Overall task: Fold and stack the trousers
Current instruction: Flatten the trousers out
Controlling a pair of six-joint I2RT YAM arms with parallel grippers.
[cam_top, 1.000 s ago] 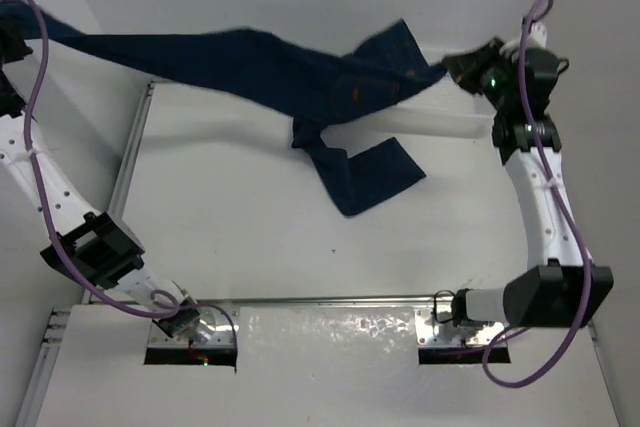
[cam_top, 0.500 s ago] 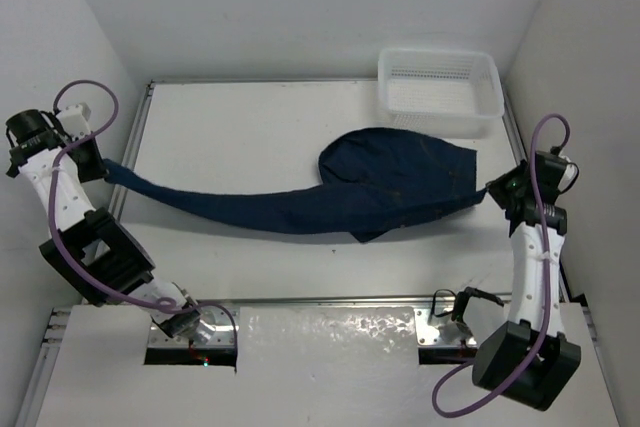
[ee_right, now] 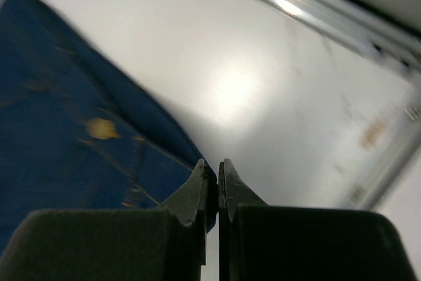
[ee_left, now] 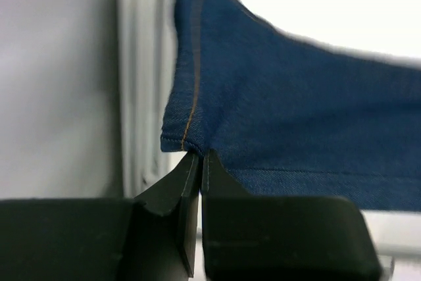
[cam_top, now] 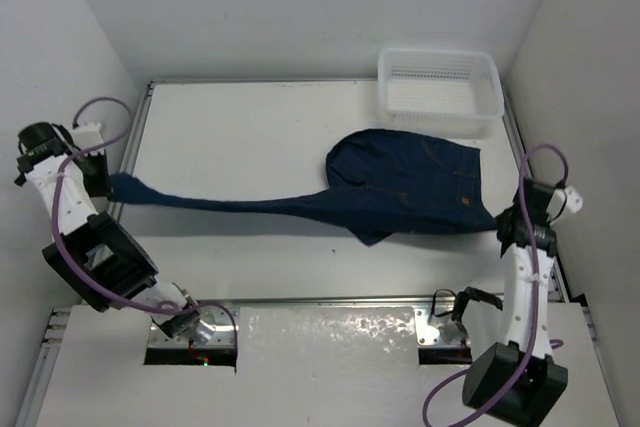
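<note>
The white table point(cam_top: 250, 127) sits between plain white walls. To lay the dark navy denim trousers point(cam_top: 400, 182) flat for folding, I judge I should pull evenly from both ends and lower them together, so no wrinkle sets. My left gripper point(ee_left: 199, 156) pinches the leg hem at the table's left edge. My right gripper point(ee_right: 218, 166) is clamped on the waist corner, far right.

This is a robotics lab test cell. A plain white surface point(cam_top: 250, 137) edged with metal rails point(cam_top: 260, 80) sits boxed in by bare white walls point(cam_top: 300, 7). Two robot arms point(cam_top: 70, 217) are bolted at its near edge, with purple cables point(cam_top: 100, 104) looping along them.
</note>
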